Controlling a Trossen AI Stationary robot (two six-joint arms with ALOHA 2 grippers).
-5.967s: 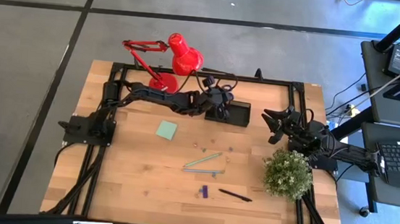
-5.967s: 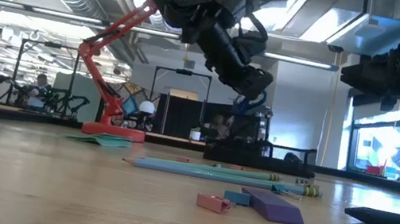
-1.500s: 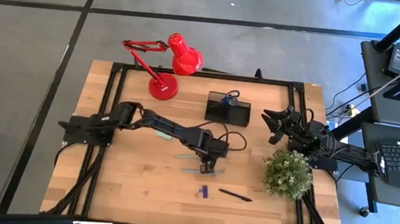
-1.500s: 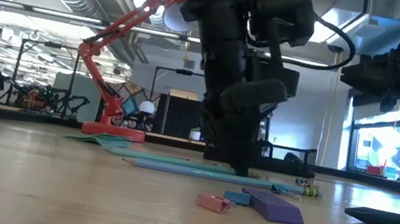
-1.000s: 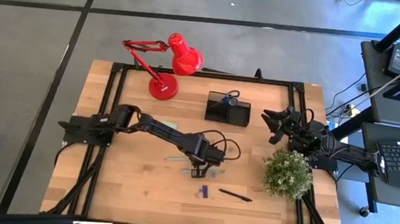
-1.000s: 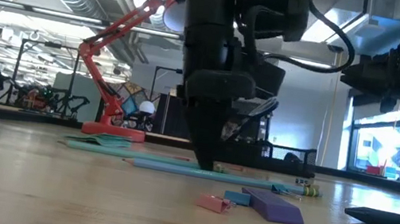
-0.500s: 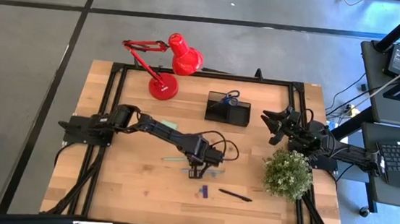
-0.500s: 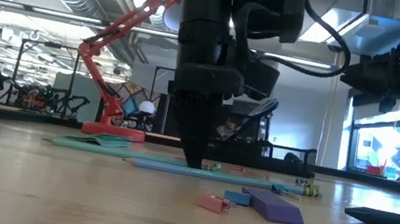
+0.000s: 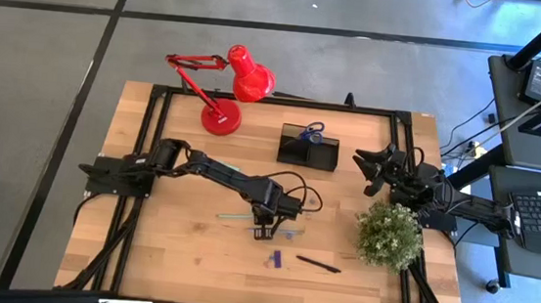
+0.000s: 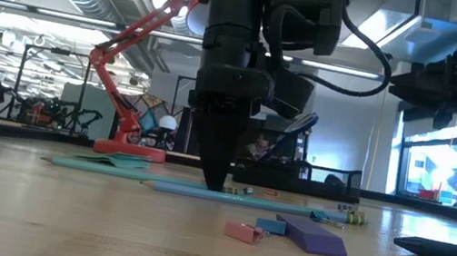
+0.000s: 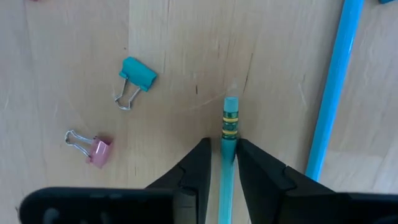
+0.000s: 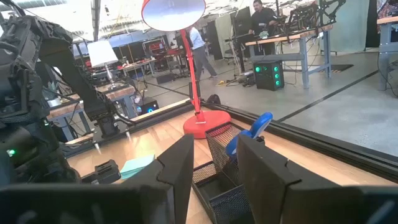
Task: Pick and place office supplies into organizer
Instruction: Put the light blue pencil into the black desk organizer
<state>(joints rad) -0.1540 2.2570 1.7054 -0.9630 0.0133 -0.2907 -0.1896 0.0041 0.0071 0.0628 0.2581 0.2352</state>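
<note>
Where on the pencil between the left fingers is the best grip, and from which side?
Grip the pencil on its shaft just behind the banded eraser end, coming straight down from above. It lies flat on the table, and the left end effector already straddles it across its width, with open wood on both sides for the fingers.

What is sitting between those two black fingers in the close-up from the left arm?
A light-blue pencil, its eraser end poking out past the left gripper. The fingers flank it closely on the wooden table; the left wrist view shows this.
</note>
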